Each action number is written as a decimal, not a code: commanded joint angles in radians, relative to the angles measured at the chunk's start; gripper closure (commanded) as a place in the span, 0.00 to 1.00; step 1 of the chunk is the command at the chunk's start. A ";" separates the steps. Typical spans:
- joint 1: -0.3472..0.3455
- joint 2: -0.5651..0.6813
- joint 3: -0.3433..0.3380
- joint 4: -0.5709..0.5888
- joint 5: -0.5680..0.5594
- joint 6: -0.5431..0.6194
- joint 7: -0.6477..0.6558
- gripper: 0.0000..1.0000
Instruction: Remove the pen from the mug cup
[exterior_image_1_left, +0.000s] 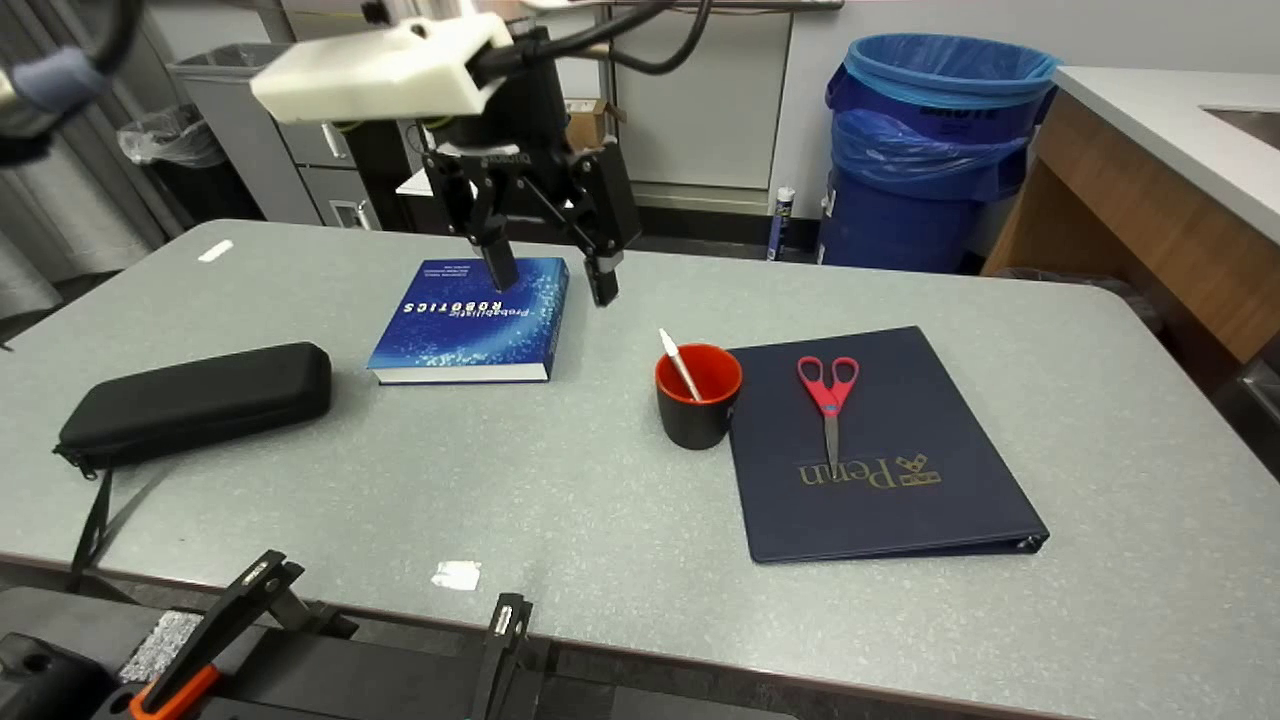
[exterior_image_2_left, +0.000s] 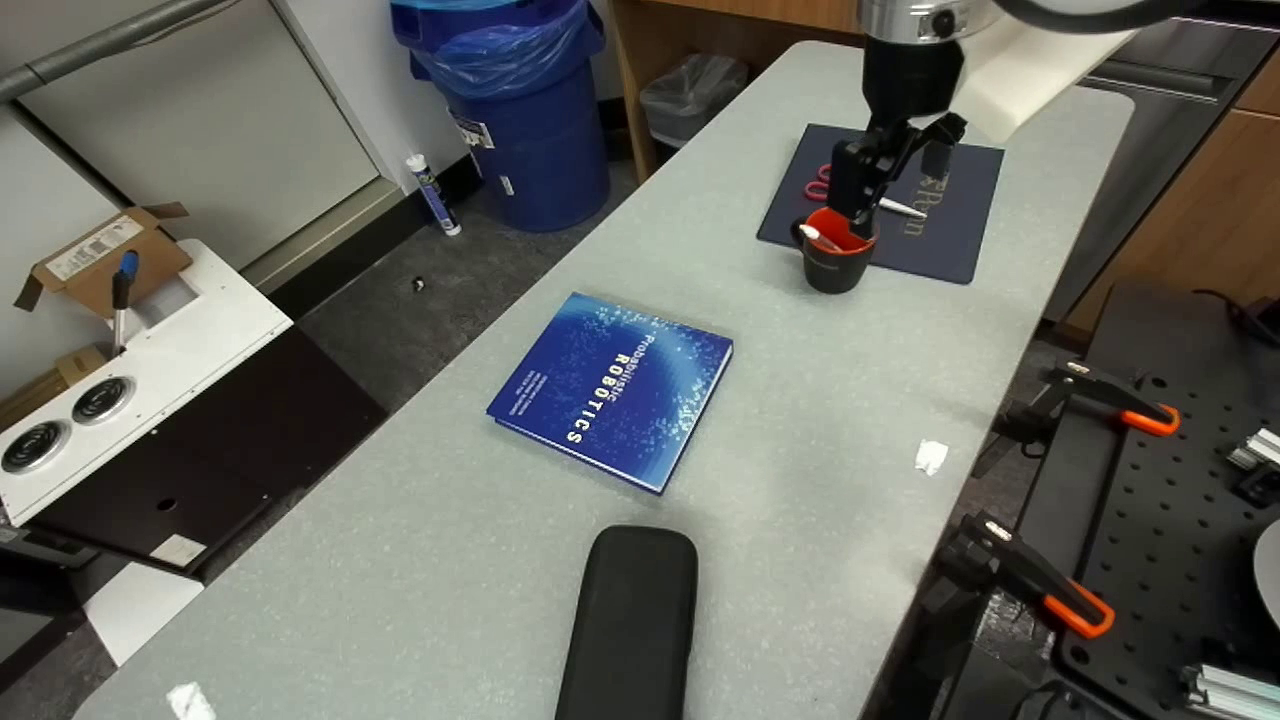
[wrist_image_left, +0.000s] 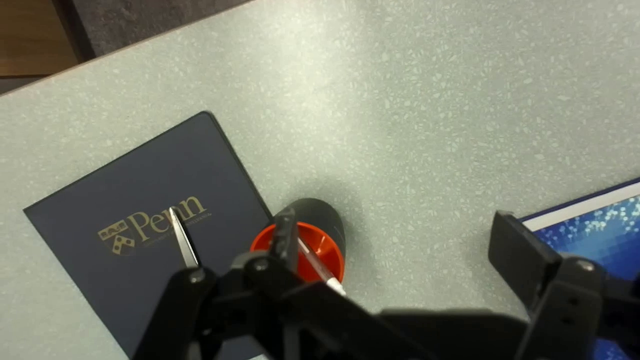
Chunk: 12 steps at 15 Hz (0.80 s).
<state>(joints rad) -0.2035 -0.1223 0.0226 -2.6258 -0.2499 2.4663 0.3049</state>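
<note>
- The black two-fingered gripper (exterior_image_1_left: 553, 280) hangs in the air above the grey speckled table (exterior_image_1_left: 560, 510), its fingers (exterior_image_1_left: 602, 283) spread wide apart.
- The slim whitish pen (exterior_image_1_left: 679, 363) is in the small round mug cup (exterior_image_1_left: 692, 425), black outside and bright orange-red inside; it leans, lower end down in the mug cup, white upper end poking out above the rim.
- Just beside the mug cup lies a flat navy binder (exterior_image_1_left: 880, 525) with gold "Penn" lettering; whether the two touch I can't tell from here.
- A pair of scissors (exterior_image_1_left: 828, 400) with red handles and metal blades lies on the binder.
- A thick blue hardcover book (exterior_image_1_left: 470, 325) titled "Probabilistic Robotics" lies flat on the table, apart from the mug cup.
- In the wrist view, one finger covers part of the mug cup, and the opposite finger shows by the edge of the book.
- A long, rounded black case (exterior_image_1_left: 200, 400) with a strap lies near the book, well apart from the mug cup.
- A small white scrap (exterior_image_1_left: 457, 575), tape or paper, I can't say which, is on the table close to its edge.
- In both exterior views I see a big round blue plastic bin (exterior_image_1_left: 890, 220) standing past the table.
- Two black clamps (exterior_image_2_left: 1030, 572) with orange handles sit at the table's edge in an exterior view.
</note>
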 joint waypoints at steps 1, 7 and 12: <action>0.002 0.207 -0.047 0.110 -0.101 0.096 0.140 0.00; 0.126 0.417 -0.198 0.268 -0.221 0.191 0.500 0.00; 0.246 0.534 -0.285 0.374 -0.205 0.164 0.653 0.00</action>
<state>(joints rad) -0.0321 0.3320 -0.2061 -2.3282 -0.4327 2.6394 0.8542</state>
